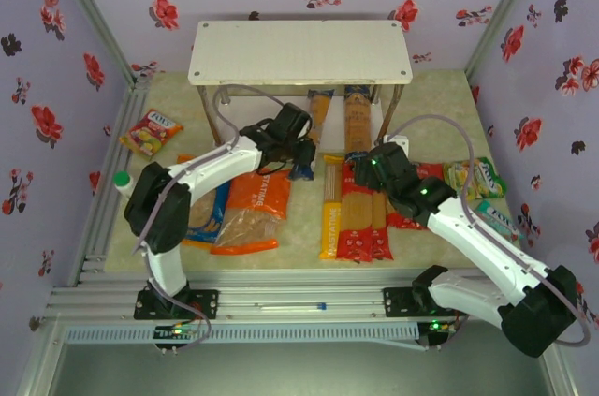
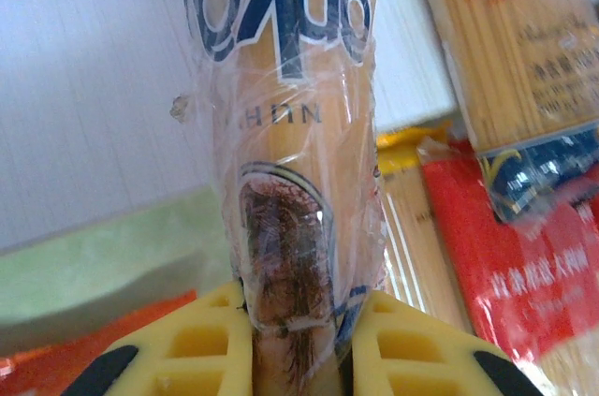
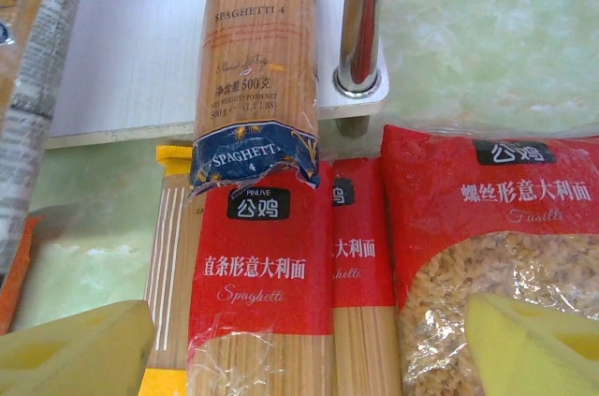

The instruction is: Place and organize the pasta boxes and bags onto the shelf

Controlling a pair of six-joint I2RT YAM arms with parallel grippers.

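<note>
My left gripper is shut on the near end of a dark blue spaghetti pack, which points under the white shelf. In the left wrist view that pack stands pinched between the yellow fingers. A second dark blue pack lies on the lower tier, its end overlapping a red pack. My right gripper hangs open above the two red packs. A yellow pack lies to their left and a red bag to their right. An orange bag and a blue-orange bag lie under the left arm.
A chrome shelf post stands just beyond the red packs. A yellow-red snack packet lies at the left, green packets at the right. A white bottle with a green cap stands at the mat's left edge. Flowered walls close in three sides.
</note>
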